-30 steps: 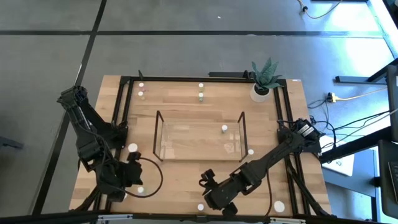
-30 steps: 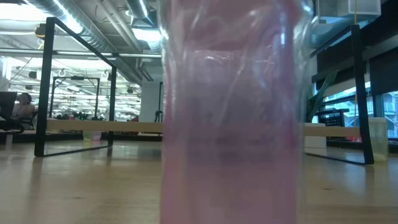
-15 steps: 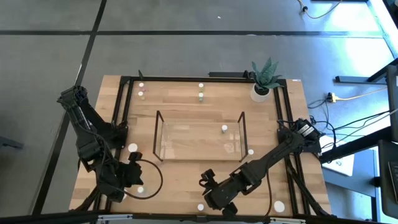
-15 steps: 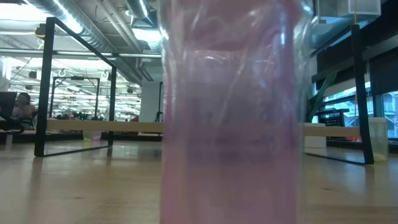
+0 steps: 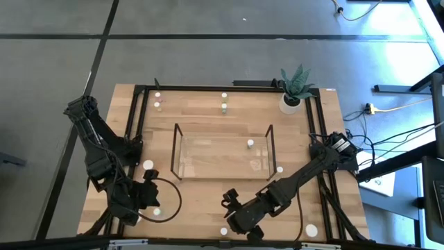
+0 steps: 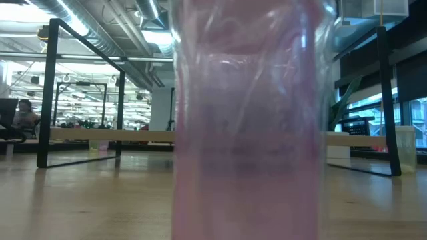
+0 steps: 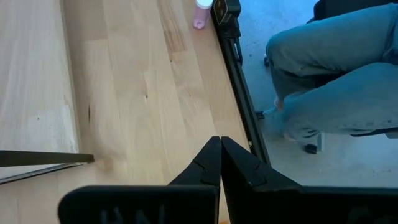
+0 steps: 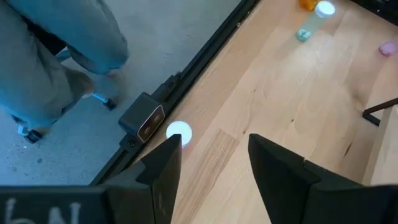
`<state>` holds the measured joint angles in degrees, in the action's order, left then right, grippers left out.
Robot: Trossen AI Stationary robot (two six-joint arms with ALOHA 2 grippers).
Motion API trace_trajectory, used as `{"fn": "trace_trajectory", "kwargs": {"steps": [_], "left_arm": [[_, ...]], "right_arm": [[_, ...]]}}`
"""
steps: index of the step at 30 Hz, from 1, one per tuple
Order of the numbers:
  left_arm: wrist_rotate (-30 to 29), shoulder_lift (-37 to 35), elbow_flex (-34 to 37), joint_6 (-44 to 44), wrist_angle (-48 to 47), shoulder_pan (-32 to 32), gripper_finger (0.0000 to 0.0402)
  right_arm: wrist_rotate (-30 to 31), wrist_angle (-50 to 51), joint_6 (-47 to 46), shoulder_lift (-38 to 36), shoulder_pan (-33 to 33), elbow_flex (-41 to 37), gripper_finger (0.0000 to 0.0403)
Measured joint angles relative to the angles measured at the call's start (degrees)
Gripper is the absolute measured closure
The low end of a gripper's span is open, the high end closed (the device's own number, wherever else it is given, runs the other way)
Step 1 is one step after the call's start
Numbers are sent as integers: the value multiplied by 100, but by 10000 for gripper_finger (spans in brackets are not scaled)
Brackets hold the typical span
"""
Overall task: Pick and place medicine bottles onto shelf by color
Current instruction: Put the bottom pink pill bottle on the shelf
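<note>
Pink bottle (image 6: 248,120) without legible label

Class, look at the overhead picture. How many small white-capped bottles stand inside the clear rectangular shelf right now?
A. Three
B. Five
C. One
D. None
C: only one small white-capped bottle shows within the clear rectangular shelf, toward its right end.

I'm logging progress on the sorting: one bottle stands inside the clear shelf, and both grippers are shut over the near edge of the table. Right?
Not quite. One white-capped bottle does stand inside the clear shelf, and the left gripper is shut, fingers pressed together. But the right gripper is open: the right wrist view shows a clear gap between its fingers, with nothing held.
</note>
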<state>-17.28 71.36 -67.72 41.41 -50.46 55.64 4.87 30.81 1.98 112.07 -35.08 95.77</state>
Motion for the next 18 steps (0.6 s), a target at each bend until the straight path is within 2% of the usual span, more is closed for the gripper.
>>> {"fn": "trace_trajectory", "kwargs": {"steps": [7, 13, 18], "left_arm": [[0, -1, 0, 0, 2, 0, 401], [0, -1, 0, 0, 2, 0, 401], [-1, 1, 0, 0, 2, 0, 401]], "right_arm": [[4, -180, -28, 0, 101, 0, 214], [11, -144, -562, 0, 269, -5, 214], [-23, -101, -623, 13, 353, -46, 206]]}}
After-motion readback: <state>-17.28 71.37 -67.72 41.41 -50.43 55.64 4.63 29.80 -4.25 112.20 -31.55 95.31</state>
